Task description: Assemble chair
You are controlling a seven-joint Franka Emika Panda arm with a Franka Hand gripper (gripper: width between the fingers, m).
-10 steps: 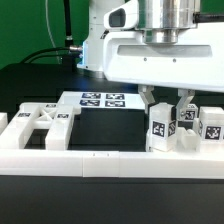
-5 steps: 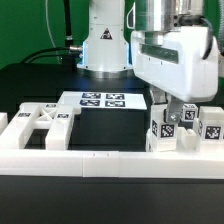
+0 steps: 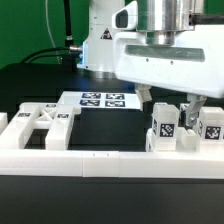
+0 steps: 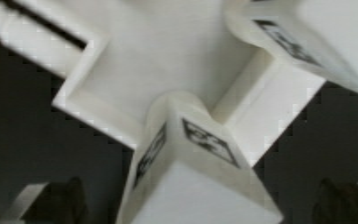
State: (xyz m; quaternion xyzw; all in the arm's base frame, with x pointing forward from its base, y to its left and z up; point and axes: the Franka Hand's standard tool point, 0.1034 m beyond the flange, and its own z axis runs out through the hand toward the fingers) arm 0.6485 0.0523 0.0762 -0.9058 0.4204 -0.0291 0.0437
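Note:
Several white chair parts with black-and-white tags stand against the front wall on the exterior view's right: an upright tagged block (image 3: 163, 126) and another (image 3: 211, 125) beside it. A cut-out panel (image 3: 40, 124) lies at the left. My gripper (image 3: 168, 108) hangs just above the first block, open, with one finger (image 3: 190, 110) on each side of its top. In the wrist view the tagged part (image 4: 208, 150) rises between my dark fingertips (image 4: 41, 200), with gaps on both sides, and my gripper (image 4: 194, 206) holds nothing.
The marker board (image 3: 103, 100) lies flat on the black table behind the parts. A long low white border wall (image 3: 90, 162) runs along the front. The robot base (image 3: 100, 45) and cables stand at the back.
The hand turned half a second ago. It is now at an angle over the tagged block, with its fingers spread wider.

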